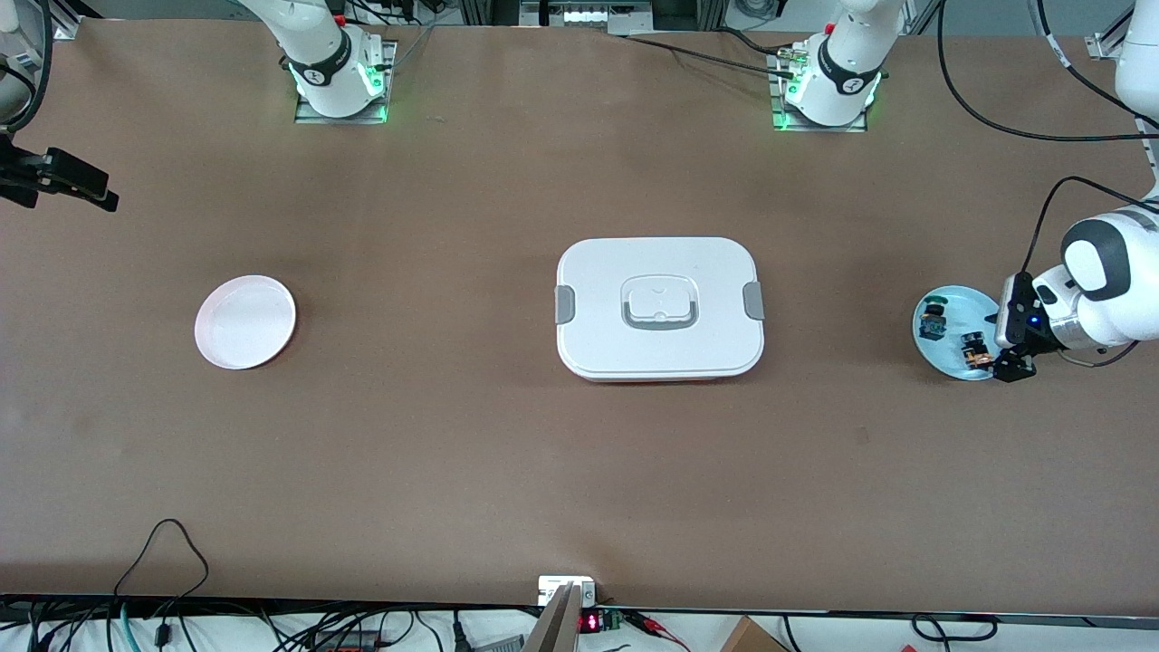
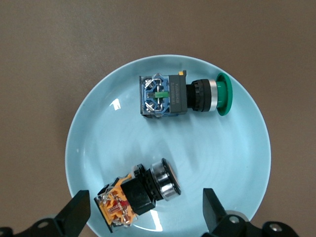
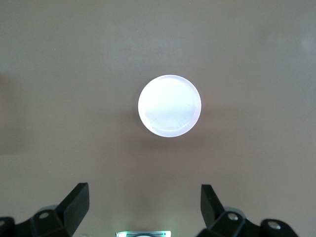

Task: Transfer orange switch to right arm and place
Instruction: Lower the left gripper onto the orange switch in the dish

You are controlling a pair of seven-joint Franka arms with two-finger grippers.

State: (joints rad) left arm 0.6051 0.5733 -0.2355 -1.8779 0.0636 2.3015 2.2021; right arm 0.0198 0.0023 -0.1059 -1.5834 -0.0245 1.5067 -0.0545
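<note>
The orange switch lies on its side on a pale blue plate, near the rim. In the front view the orange switch sits at the left arm's end of the table. My left gripper hangs open just above it, one finger on each side, touching nothing. From the front, the left gripper is at the plate's outer edge. My right gripper waits open and empty, high over a white plate.
A green-capped switch with a blue body lies on the same blue plate, farther from the front camera. A white lidded box stands mid-table. The white plate sits toward the right arm's end.
</note>
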